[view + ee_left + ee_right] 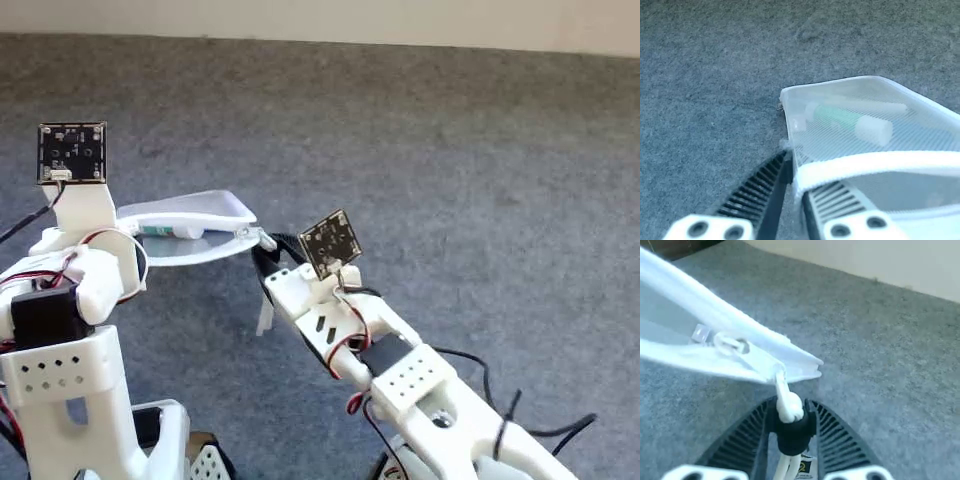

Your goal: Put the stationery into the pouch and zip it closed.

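A translucent white mesh pouch (200,210) is stretched between my two grippers over the grey carpet. Through its mesh (920,125) I see a green and white tube (837,114), a short white cylinder (873,130) and a long white stick (865,104). My left gripper (796,182) is shut on the pouch's zipper band at one end. At the other end my right gripper (790,422) (262,252) is shut on the white zipper pull cord (788,405). The cord leads to the slider (732,345) on the pouch's band (705,300).
Grey carpet (450,150) spreads out on all sides, with a pale wall strip (400,20) along the far edge. Loose cables (500,400) run beside the right arm's base.
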Robot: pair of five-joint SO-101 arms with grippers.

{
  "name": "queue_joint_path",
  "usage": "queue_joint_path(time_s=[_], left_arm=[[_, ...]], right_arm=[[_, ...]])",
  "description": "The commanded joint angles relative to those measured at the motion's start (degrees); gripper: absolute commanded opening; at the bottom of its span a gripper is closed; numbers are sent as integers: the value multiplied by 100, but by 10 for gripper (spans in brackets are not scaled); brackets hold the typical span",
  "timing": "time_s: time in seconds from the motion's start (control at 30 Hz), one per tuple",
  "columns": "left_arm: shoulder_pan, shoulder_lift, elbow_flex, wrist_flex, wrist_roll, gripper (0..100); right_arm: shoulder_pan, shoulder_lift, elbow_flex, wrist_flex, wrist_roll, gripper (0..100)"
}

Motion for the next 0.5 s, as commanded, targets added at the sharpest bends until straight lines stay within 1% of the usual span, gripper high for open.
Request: queue_joint_path(time_s=[0.0, 0.1, 0.2, 0.3, 0.4, 0.47], left_arm=[[92, -22, -57, -26, -26, 11], [101, -22, -57, -26, -35, 11], [119, -22, -57, -35, -53, 13], [110, -40, -57, -114, -53, 69], [101, -48, -57, -114, -53, 140], [110, -48, -66, -114, -53, 155]], right_arm=[[-92, -1024, -145, 1174, 62, 4], [-110, -1648, -154, 1868, 62, 4], [-338, -2018, -154, 2413, 211, 4], [-813, -2237, -154, 2923, 615, 4], [-1095, -2413, -154, 3292, 703, 4], [-1165, -2563, -154, 3477, 703, 4]])
